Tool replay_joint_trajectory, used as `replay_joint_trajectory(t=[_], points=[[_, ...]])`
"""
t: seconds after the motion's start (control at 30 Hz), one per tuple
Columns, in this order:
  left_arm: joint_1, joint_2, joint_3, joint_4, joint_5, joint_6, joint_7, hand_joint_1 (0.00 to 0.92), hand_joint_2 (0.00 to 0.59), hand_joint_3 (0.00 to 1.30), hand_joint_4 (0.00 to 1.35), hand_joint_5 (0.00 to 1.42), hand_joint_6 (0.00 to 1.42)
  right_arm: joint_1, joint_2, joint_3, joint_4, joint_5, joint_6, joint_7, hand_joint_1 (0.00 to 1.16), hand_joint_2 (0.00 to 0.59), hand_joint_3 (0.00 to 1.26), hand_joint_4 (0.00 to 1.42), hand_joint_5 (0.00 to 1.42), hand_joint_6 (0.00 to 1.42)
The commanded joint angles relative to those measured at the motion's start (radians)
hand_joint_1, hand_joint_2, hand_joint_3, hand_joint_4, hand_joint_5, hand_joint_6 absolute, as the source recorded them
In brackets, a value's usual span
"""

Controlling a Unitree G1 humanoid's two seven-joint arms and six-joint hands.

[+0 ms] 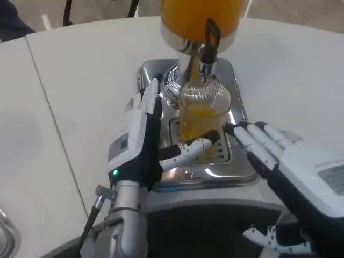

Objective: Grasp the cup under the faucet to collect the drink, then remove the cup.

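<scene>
Left robot hand (141, 141) upright just left of the clear cup (203, 110), thumb reaching across its near side, grip unclear. Right robot hand (279, 156) open, fingers spread beside the cup's right. Cup partly full of orange drink, standing on the chrome drip tray (236, 171) under the faucet (208, 52) of the juice dispenser (200, 19), on white bench (75, 80).

the clear ribbed plastic cup (203, 110) holds orange drink, under the black-handled chrome faucet (208, 51) of an orange-filled dispenser tank (200, 16). the shiny silver drip tray (236, 166) sits on a white table (80, 80). both hands (141, 142) (290, 161) are white with black palm sides; a green light glows on the left one.
</scene>
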Motion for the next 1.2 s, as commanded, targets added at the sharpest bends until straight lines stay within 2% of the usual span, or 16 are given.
replay_joint_trajectory(t=[0.03,0.27,0.53,0.7,0.93,1.2], points=[[-0.014,-0.016,-0.022,0.035,-0.006,-0.031,0.016,0.401,0.062,0.00,0.00,0.00,0.01,0.025,0.017,0.009,-0.020,-0.020,-0.012,0.001,0.76,0.317,0.00,0.00,0.00,0.06],[-0.046,-0.040,-0.035,0.101,-0.014,-0.057,0.032,0.401,0.054,0.00,0.00,0.01,0.03,0.049,0.035,-0.001,-0.059,-0.016,0.007,0.039,0.75,0.311,0.00,0.00,0.00,0.06],[-0.113,-0.079,-0.039,0.202,-0.046,-0.080,0.064,0.390,0.058,0.00,0.00,0.03,0.04,0.039,0.067,0.019,-0.057,-0.055,0.007,0.059,0.75,0.309,0.00,0.00,0.00,0.07],[-0.137,-0.088,-0.037,0.245,-0.055,-0.092,0.084,0.389,0.058,0.00,0.00,0.05,0.06,0.032,0.090,0.030,-0.054,-0.072,0.015,0.072,0.74,0.309,0.00,0.00,0.00,0.07],[-0.157,-0.115,-0.044,0.290,-0.063,-0.109,0.123,0.406,0.064,0.00,0.00,0.13,0.14,0.025,0.111,0.032,-0.075,-0.088,0.032,0.115,0.74,0.309,0.00,0.00,0.00,0.07],[-0.178,-0.147,-0.069,0.343,-0.060,-0.102,0.166,0.422,0.062,0.00,0.00,0.25,0.27,0.019,0.110,0.003,-0.072,-0.087,0.052,0.129,0.74,0.306,0.00,0.00,0.00,0.08]])
